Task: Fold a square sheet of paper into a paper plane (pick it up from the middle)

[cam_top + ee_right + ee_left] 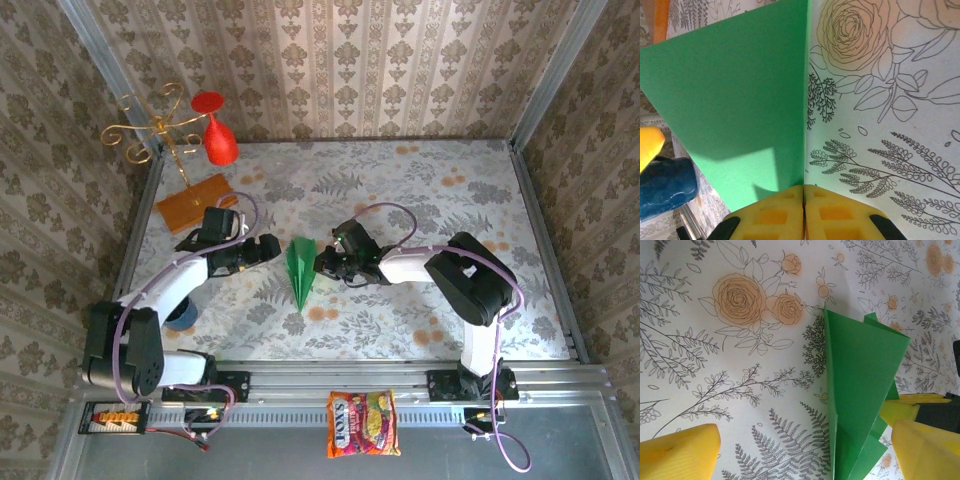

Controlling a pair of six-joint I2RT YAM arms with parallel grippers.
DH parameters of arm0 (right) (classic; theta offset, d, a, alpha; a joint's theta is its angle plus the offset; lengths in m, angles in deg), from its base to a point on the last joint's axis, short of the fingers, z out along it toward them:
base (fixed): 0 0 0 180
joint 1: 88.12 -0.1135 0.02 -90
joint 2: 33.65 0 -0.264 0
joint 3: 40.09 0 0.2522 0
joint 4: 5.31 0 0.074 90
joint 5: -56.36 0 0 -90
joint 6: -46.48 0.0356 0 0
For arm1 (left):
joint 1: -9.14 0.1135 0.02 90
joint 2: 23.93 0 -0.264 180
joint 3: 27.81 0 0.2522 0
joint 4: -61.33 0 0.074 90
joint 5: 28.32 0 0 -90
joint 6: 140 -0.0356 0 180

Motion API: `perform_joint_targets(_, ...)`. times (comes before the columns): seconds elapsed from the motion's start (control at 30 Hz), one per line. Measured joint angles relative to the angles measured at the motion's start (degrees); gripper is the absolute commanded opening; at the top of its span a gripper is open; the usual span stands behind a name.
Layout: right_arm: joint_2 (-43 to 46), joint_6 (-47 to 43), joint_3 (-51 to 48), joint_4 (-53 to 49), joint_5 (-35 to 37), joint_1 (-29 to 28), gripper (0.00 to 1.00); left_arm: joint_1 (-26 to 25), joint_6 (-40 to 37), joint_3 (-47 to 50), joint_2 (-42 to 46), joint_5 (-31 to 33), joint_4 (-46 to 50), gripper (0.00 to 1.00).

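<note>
The green paper plane [300,272] stands on edge on the flowered table, its pointed nose toward the near edge. It is the sheet of paper folded into a slim dart. My right gripper [322,262] is shut on its right side; in the right wrist view the yellow fingertips [785,212] meet with the green paper [740,110] pinched in their seam. My left gripper [268,249] is open just left of the plane. In the left wrist view its yellow fingers [680,452] straddle the folded green layers [860,370], which stand nearer the right-hand finger.
An orange-brown board [196,203] lies at the back left, beside a gold wire stand [150,130] and a red goblet [215,135]. A blue cup [182,316] sits by the left arm. A snack packet [362,423] lies on the front rail.
</note>
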Motion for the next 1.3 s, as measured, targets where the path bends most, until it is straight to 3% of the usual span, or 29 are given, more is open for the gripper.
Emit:
perform_joint_targets(0.17,0.0,0.7,-0.6,0.9,0.1,0.2,0.09,-0.8,1.3,0.4,-2.7,-3.2,-1.7,0.80)
perform_joint_targets(0.3,0.0,0.8,-0.6,1.2,0.1,0.2,0.09,-4.1,3.1,0.3,-5.8,-4.3,-2.6,0.55)
perform_joint_targets(0.37,0.0,0.8,-0.6,1.2,0.1,0.2,0.09,-5.5,3.8,-0.4,-8.4,-4.9,-2.7,0.48)
perform_joint_targets(0.57,0.0,0.9,-0.6,1.2,0.1,0.3,0.08,-6.7,6.0,-2.1,-13.7,-5.2,-3.1,0.37)
perform_joint_targets(0.87,0.0,0.9,-0.6,1.2,0.1,0.5,0.07,-7.6,7.4,-5.5,-16.8,-4.7,-3.2,0.07)
perform_joint_targets(1.3,8.1,0.5,-6.5,1.0,2.4,4.8,0.07,-7.6,9.0,-5.7,-15.5,-3.9,-7.7,0.04)
